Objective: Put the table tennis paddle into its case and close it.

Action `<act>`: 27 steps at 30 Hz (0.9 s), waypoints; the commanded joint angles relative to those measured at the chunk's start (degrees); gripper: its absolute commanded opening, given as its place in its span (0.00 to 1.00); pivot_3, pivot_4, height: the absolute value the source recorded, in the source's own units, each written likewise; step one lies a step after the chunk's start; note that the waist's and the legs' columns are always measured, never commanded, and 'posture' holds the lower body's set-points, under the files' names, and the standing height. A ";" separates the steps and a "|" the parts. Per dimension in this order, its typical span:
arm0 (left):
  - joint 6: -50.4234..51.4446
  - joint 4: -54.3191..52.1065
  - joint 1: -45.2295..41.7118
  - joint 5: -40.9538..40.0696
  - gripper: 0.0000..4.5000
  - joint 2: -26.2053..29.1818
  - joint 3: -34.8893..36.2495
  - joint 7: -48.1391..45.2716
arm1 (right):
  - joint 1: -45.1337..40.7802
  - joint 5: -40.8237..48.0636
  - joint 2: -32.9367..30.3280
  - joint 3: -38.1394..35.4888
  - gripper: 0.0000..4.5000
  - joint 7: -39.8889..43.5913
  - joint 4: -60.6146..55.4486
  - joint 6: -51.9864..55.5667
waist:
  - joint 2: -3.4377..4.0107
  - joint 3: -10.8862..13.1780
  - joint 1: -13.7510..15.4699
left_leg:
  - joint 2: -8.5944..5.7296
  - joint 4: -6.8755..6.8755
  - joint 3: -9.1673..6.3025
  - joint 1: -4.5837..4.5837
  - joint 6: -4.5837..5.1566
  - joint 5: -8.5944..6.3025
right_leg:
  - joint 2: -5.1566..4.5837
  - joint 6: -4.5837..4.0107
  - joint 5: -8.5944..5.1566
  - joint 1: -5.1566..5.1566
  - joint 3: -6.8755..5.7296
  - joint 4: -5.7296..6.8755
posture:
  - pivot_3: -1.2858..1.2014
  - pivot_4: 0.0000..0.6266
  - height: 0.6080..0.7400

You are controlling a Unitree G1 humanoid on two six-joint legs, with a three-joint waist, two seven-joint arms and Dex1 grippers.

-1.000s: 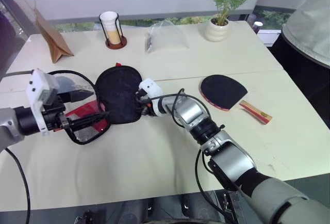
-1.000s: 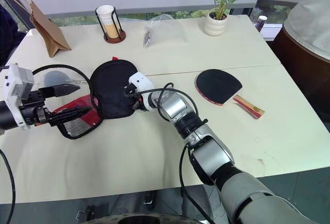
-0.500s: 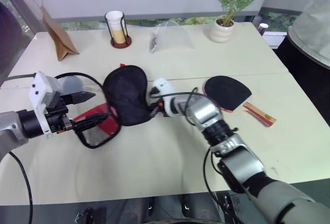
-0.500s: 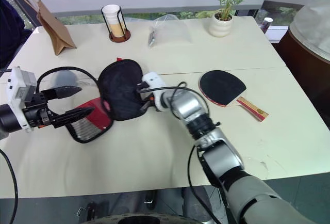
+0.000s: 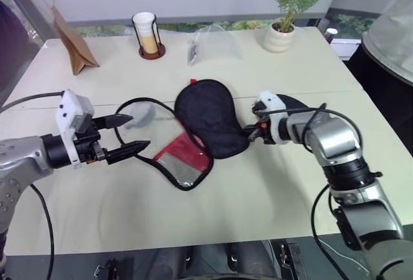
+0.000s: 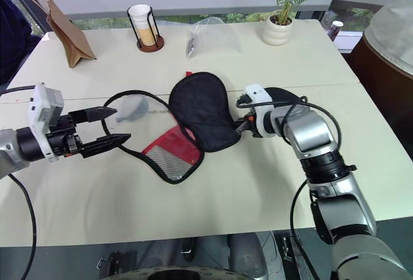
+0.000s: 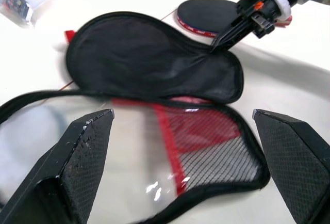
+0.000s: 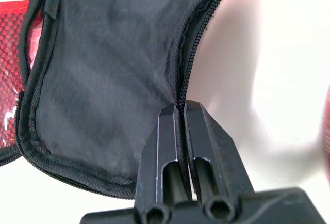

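case (image 5: 210, 115): lying unzipped mid-counter, black flap flipped open, red and mesh inside facing up
paddle (image 7: 206, 16): on the counter just behind the right pincer, black face up, mostly hidden by that arm in the head views
right pincer (image 8: 180, 118): pinched tight on the case's zipper edge, wrist view makes that really clear
left pincer (image 5: 132, 133): fingers wide apart, hovering just beside the case, holding nothing
counter (image 5: 258, 183): pale, bare in front

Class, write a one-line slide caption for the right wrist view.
Right gripper, shut on the zipper edge of the open black case, holds its unzipped flap above the pale table.
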 commanded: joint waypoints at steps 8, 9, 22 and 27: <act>-1.32 -0.69 -1.35 0.53 1.00 -0.47 -0.67 -0.27 | 4.31 5.02 -4.66 -1.94 0.00 0.81 -6.95 4.22 | -0.01 0.01 0.07 | 0.00 0.06 0.00 -0.04 0.02 -0.01 | -0.04 -0.01 0.00 -0.01 -0.01 -0.01 | 0.52 0.24 0.95; -1.22 -0.75 -1.40 0.52 1.00 -0.52 -0.69 -0.22 | 4.57 5.13 -4.96 -1.89 0.00 0.69 -7.06 4.11 | -0.02 0.01 0.07 | 0.00 0.06 0.00 -0.04 0.02 -0.01 | -0.04 -0.01 0.00 -0.01 -0.01 -0.01 | 0.52 0.24 0.95; -1.08 -0.65 -3.15 0.95 1.00 -1.74 -2.90 0.58 | -0.53 3.21 -5.61 -0.69 0.00 -1.39 1.96 -2.49 | -0.03 0.02 0.07 | 0.00 0.16 0.00 -0.06 0.03 -0.01 | -0.03 -0.01 -0.01 0.03 -0.05 -0.01 | 0.52 0.24 0.95; -1.45 -0.32 -3.64 1.21 1.00 -2.09 -3.50 0.65 | -2.22 2.56 -5.79 0.14 0.13 -0.17 5.55 -4.72 | -0.03 0.02 0.12 | 0.00 0.17 0.00 -0.06 0.04 -0.02 | -0.02 -0.01 0.00 0.04 -0.05 -0.01 | 0.52 0.24 0.95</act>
